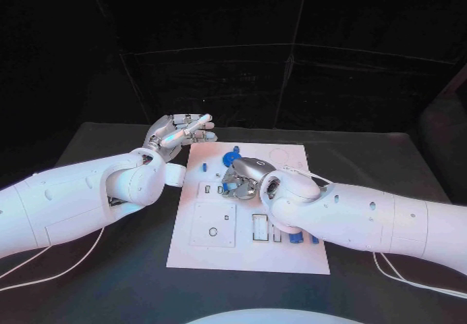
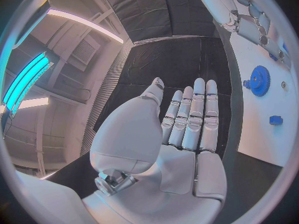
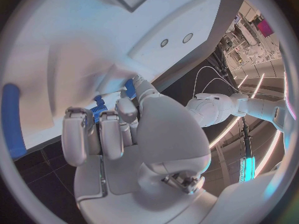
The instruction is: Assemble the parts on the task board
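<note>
Your right hand (image 1: 243,179) sits low over the middle of the board (image 1: 292,260), fingers curled down. In the right wrist view those fingers (image 3: 102,134) are bunched around something blue (image 3: 98,110) at the board surface; it looks like a light grip on a part, but you cannot tell whether it is truly held or only touched. Your left hand (image 1: 177,132) hovers off the board's far left corner, fingers straight and together, palm bare, holding nothing.

On the board: a blue gear (image 2: 258,79) stands near the far edge, just beyond your right hand, and a small blue piece (image 2: 276,120) lies apart from it. More blue pieces (image 1: 295,237) sit by the slots at the near edge, partly behind your right forearm. A blue bar (image 3: 11,119) lies along one edge of the board.

Judgement: step in hand is seating or picking a part mid-board with the right hand. The next move calls for confirming the grip, then aligning the part square to its socket before pressing. Keep the left hand clear.
</note>
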You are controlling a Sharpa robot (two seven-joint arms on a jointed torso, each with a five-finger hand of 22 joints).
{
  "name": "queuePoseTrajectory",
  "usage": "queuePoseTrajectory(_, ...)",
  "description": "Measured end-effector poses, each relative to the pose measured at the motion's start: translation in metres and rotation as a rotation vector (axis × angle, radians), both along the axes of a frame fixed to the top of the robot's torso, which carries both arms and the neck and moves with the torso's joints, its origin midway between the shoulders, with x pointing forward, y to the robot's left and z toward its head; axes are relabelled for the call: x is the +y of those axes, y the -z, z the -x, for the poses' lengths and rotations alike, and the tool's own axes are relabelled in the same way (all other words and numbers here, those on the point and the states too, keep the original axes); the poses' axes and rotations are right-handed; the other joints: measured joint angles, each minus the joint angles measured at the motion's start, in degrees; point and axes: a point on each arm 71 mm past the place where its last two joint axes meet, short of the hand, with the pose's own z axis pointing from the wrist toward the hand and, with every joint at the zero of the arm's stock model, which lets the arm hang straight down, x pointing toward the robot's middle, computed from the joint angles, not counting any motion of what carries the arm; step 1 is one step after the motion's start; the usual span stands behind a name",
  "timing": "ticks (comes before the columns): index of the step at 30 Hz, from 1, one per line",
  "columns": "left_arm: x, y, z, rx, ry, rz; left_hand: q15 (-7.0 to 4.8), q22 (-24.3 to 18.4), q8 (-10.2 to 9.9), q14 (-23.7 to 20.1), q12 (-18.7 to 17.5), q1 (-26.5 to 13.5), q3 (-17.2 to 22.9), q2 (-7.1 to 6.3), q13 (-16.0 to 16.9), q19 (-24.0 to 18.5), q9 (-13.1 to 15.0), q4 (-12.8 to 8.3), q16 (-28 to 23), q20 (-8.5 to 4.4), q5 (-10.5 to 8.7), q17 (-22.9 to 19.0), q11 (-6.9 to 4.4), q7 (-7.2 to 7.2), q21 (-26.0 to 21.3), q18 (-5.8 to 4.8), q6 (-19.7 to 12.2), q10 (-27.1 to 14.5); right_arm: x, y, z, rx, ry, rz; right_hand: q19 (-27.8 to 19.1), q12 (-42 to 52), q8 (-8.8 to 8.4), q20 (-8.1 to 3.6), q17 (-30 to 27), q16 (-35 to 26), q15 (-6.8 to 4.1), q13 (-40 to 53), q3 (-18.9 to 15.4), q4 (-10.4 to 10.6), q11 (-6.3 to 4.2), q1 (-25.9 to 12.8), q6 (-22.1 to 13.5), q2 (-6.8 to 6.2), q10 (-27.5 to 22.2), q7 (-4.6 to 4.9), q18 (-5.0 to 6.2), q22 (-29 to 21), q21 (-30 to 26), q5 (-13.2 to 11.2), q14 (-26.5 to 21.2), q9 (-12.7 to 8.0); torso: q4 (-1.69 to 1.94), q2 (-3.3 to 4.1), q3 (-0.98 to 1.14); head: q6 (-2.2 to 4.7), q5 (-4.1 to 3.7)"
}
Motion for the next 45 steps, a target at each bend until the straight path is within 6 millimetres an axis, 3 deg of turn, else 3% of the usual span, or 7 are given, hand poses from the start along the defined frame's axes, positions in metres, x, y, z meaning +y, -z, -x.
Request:
queuePoseTrajectory(20, 0.005, 0.001, -0.001, 0.004, -0.007, -0.008, -0.96, 0.03, -0.21, 3.59, -0.47, -0.27, -0.87, 0.71, 0.00, 2.94, 0.00, -0.87, 0.24, -0.85, 0.00, 1.31, -0.64, -0.95, 0.33, 0.00, 0.94, 1.46, -0.020, -0.013, 0.013, -0.082, -0.055, -0.111, -1.34, -2.86, -0.46, 1.34, -0.01, -1.18, 1.54, -3.49, -7.48, 3.96, 1.62, -0.66, -7.54, -3.72, -3.47, 1.82, 0.00, -0.01, -1.05, -0.16, -0.10, -0.03, -0.06, -0.03, 0.03, 0.10, 0.30)
queuePoseTrajectory(27, 0.010, 0.002, -0.001, 0.010, -0.005, -0.055, -4.98, 2.40, 0.02, 16.48, 1.38, -1.15, -2.33, 1.05, 1.45, 12.86, 0.11, -0.36, 7.08, -4.80, 0.00, 6.74, -3.68, -3.16, 5.61, -0.02, 4.59, 9.86, -0.046, -0.031, 0.022, -0.128, -0.096, -0.164, -1.53, -2.86, 0.22, 1.53, -0.02, -1.44, 1.54, -3.62, -8.62, 4.95, 1.62, 0.76, -7.89, -2.87, -3.88, 1.83, 0.00, -0.01, -1.36, -0.16, -0.10, 0.23, -0.09, -0.05, 0.05, 0.32, 0.44)
queuePoseTrajectory(30, 0.013, 0.004, 0.000, 0.027, 0.009, -0.111, -7.25, 4.79, 0.90, 20.77, 3.37, -2.19, -3.29, 0.81, 3.06, 18.86, 0.55, 0.60, 17.18, -7.34, 0.00, 15.37, -5.73, -4.76, 10.21, -0.01, 7.21, 15.05, -0.063, -0.047, 0.021, -0.141, -0.095, -0.192, -3.55, -2.94, 1.78, 1.44, -0.35, -2.84, 1.54, -4.14, -8.86, 4.71, 1.17, 2.46, -5.72, -1.29, -4.32, 1.06, 0.00, -0.01, -2.88, 0.60, -0.10, 0.69, -0.09, -0.12, 0.08, 0.53, 0.53)
queuePoseTrajectory(34, 0.015, 0.005, -0.001, 0.066, 0.038, -0.216, -8.35, 7.77, 0.90, 21.14, 6.04, -2.52, -3.93, 1.15, 5.97, 21.22, 0.98, 1.24, 41.78, -8.95, 0.00, 38.84, -6.89, -5.23, 14.90, -0.02, 7.68, 17.96, -0.088, -0.065, 0.015, -0.135, -0.054, -0.217, -5.98, -4.68, 3.05, 0.78, -3.24, -5.02, 0.88, -5.80, -8.70, 3.73, 0.47, 4.75, -4.26, 0.24, -4.37, 0.13, 0.93, -1.49, -4.85, 1.21, -0.12, 0.85, -0.12, -0.42, 0.16, 0.47, 0.87)
queuePoseTrajectory(38, 0.013, 0.004, -0.004, 0.113, 0.091, -0.373, -9.35, 13.56, 3.24, 21.12, 12.89, -4.12, -5.32, 0.45, 12.61, 21.84, 2.44, 2.85, 59.12, -9.56, 0.00, 56.07, -8.06, -6.21, 21.96, -0.01, 7.95, 19.08, -0.114, -0.081, 0.006, -0.108, 0.010, -0.246, -7.19, -5.97, 3.47, 0.39, -5.23, -6.45, 0.69, -7.26, -9.41, 3.52, 0.37, 4.91, -3.79, 0.39, -4.28, 0.00, 0.92, -3.54, -5.98, 1.21, -0.31, 0.85, -0.20, -0.96, 0.36, 0.25, 1.14)
queuePoseTrajectory(40, 0.009, 0.003, -0.006, 0.139, 0.128, -0.470, -9.64, 23.59, 5.33, 21.08, 18.11, -5.35, -5.84, 1.11, 17.30, 23.33, 3.79, 4.53, 66.30, -10.21, 0.00, 61.65, -8.45, -6.91, 30.71, -0.51, 8.50, 19.09, -0.124, -0.086, 0.003, -0.087, 0.040, -0.260, -7.19, -5.97, 3.71, 0.39, -5.42, -6.45, 0.69, -7.43, -9.48, 3.59, 0.37, 4.91, -3.70, 0.39, -4.27, -0.09, 0.91, -3.78, -6.12, 1.21, -0.31, 0.85, -0.22, -1.28, 0.46, 0.11, 1.22)
queuePoseTrajectory(45, -0.006, 0.004, -0.011, 0.190, 0.216, -0.712, -10.66, 51.00, 13.17, 21.08, 52.98, -7.70, -6.92, 2.41, 52.31, 28.00, 10.03, 7.45, 78.50, -11.57, 0.19, 63.01, -9.86, -8.63, 53.12, -3.64, 7.53, 21.28, -0.140, -0.091, -0.004, -0.050, 0.095, -0.282, -7.39, -6.19, 3.71, 0.20, -5.67, -6.78, 0.49, -7.69, -10.12, 3.92, 0.17, 4.91, -3.70, 0.39, -4.07, -0.09, 0.92, -4.12, -6.37, 1.21, -0.10, 0.80, -0.24, -2.10, 0.74, -0.36, 1.40)
